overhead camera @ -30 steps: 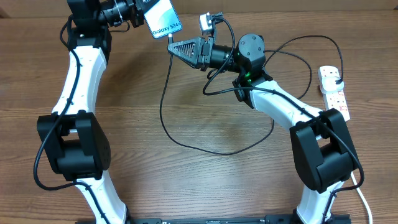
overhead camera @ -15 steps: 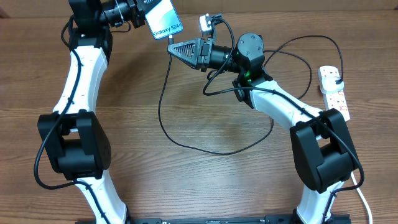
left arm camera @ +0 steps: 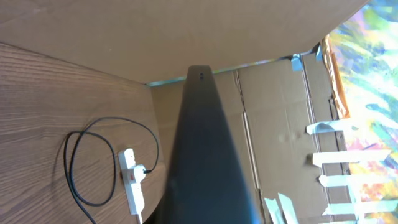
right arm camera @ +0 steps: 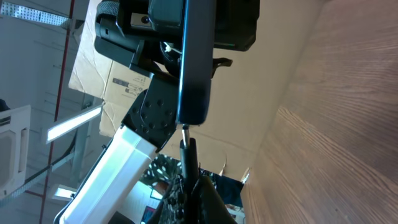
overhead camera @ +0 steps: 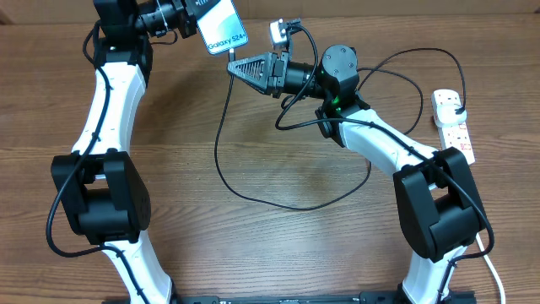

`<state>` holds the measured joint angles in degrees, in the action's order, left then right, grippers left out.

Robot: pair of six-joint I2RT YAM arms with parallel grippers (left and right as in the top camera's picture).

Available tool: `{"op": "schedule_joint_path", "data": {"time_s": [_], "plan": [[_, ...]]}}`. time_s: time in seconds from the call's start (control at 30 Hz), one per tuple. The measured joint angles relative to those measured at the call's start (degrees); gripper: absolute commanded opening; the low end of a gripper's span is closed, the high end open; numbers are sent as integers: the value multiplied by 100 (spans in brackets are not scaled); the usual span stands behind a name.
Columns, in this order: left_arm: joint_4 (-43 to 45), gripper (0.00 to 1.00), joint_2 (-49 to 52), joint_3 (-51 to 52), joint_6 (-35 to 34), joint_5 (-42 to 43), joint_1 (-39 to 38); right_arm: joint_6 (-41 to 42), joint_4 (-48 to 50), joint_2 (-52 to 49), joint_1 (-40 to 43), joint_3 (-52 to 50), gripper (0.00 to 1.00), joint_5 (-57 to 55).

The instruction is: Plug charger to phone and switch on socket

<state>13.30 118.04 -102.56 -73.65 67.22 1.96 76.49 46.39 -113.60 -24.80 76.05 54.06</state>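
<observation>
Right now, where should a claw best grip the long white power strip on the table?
Probably across its narrow width at the middle, from straight above: the long white power strip lies flat, and a white plug sits in its far end.

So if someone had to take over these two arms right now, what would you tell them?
Left gripper: jaws shut on the phone, held up off the table.
Right gripper: jaws shut on the charger near its connector tip, which sits at the phone's bottom edge; seated or not, cannot tell.
The socket: on the table's right side, charger's plug in it.
Left to do: finish plugging in, switch on the socket.
</observation>
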Motion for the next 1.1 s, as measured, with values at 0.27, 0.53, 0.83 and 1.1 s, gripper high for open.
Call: {"op": "schedule_joint_path", "data": {"time_s": [0.27, 0.53, 0.83, 1.1], "plan": [[0, 4, 0, 0, 168, 234, 7, -2, -17, 0, 0, 2, 4, 225], [0, 4, 0, 0, 212, 560, 46, 0, -15, 0, 2, 2, 4, 479], [2, 4, 0, 0, 361, 852, 55, -2, -22, 0, -31, 2, 4, 671], [2, 4, 0, 0, 376, 920, 55, -9, -22, 0, -37, 2, 4, 710]]}}
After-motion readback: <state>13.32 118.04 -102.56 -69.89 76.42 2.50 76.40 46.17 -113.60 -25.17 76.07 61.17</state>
